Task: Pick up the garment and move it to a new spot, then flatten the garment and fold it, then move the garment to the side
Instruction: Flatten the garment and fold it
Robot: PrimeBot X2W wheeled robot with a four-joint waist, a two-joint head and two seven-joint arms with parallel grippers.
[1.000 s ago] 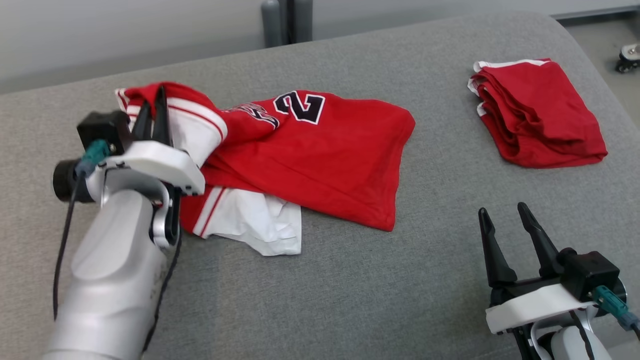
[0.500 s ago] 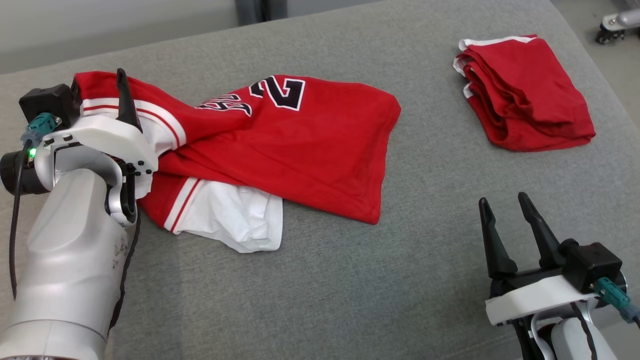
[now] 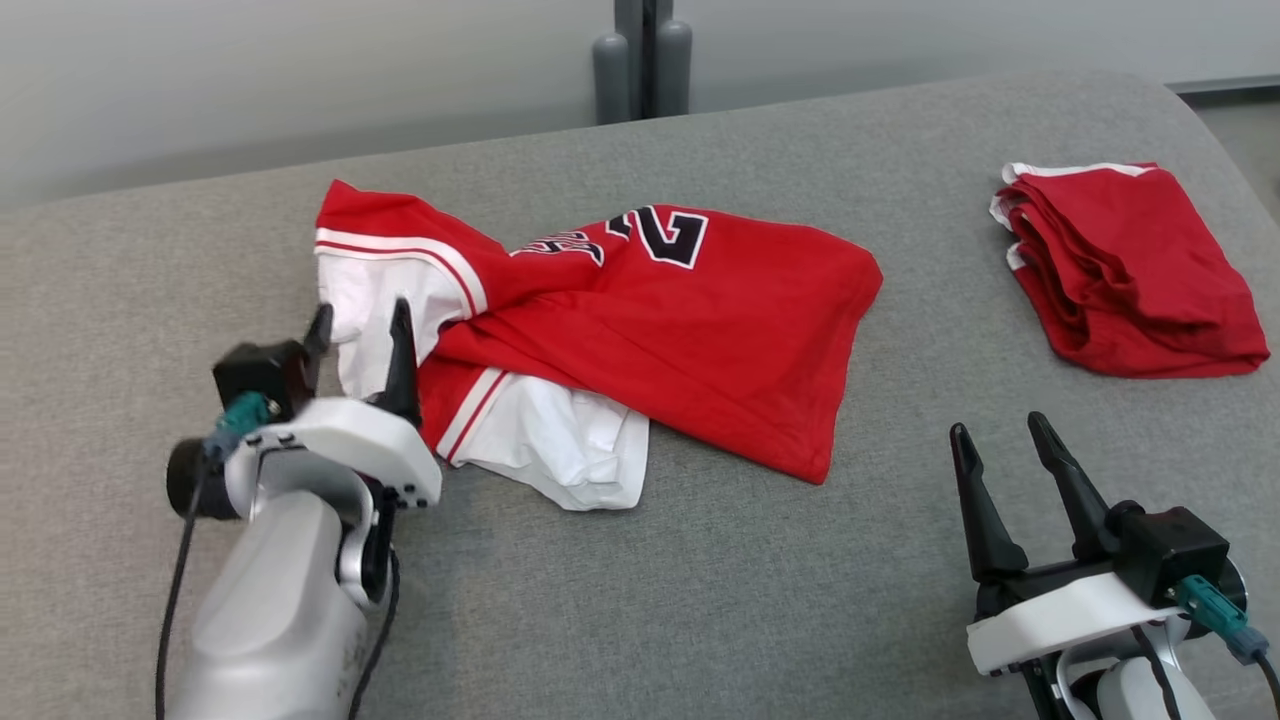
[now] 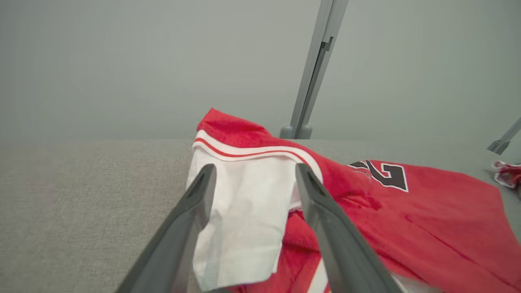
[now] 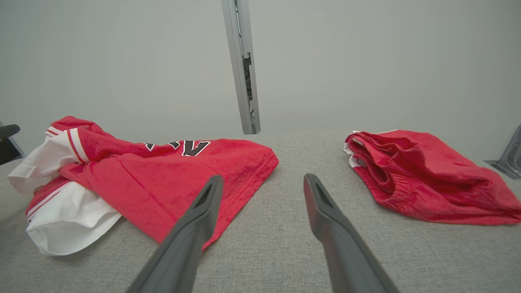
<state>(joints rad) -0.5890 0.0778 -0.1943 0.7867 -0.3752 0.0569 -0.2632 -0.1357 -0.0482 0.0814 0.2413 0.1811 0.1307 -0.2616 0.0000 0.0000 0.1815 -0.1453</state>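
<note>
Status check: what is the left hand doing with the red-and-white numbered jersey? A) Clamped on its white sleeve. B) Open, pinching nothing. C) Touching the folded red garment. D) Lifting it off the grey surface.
B: the left hand has its fingers apart at the white sleeve of the red-and-white numbered jersey, pinching nothing.

Head view: from high, facing forward and down over the grey surface (image 3: 700, 600), left gripper (image 3: 361, 310) lower left, right gripper (image 3: 997, 427) lower right. Left wrist view: low, close to the jersey (image 3: 700, 330), along its own fingers. Right wrist view: low, farther back. Shared by all three: jersey, grey post (image 3: 645, 50); by head and right wrist: red folded pile (image 3: 1130, 270).
</note>
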